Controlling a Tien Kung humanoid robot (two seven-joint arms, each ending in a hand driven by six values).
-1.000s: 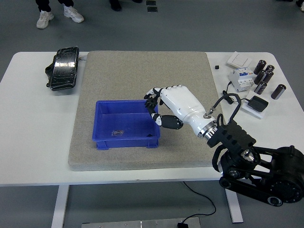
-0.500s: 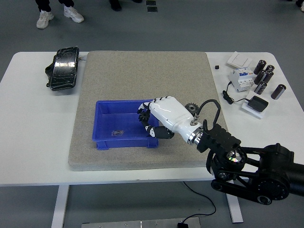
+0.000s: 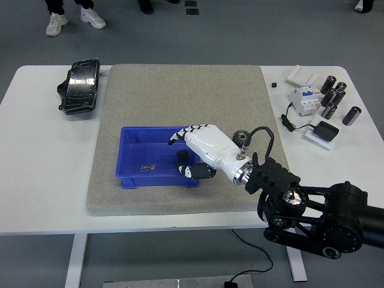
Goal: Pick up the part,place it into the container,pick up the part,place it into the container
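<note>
The robot's right hand (image 3: 191, 150) hung over the blue container (image 3: 139, 178), fingers spread and empty above a dark part (image 3: 182, 157), apparently for dropping it inside, while a gear (image 3: 242, 137) lay beside the wrist.

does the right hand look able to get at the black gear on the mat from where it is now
Probably yes. The gear lies bare on the grey mat just behind the right hand, outside the blue container. The hand is over the container, fingers spread, holding nothing; nothing covers the gear, though the wrist cable loops close by.
</note>
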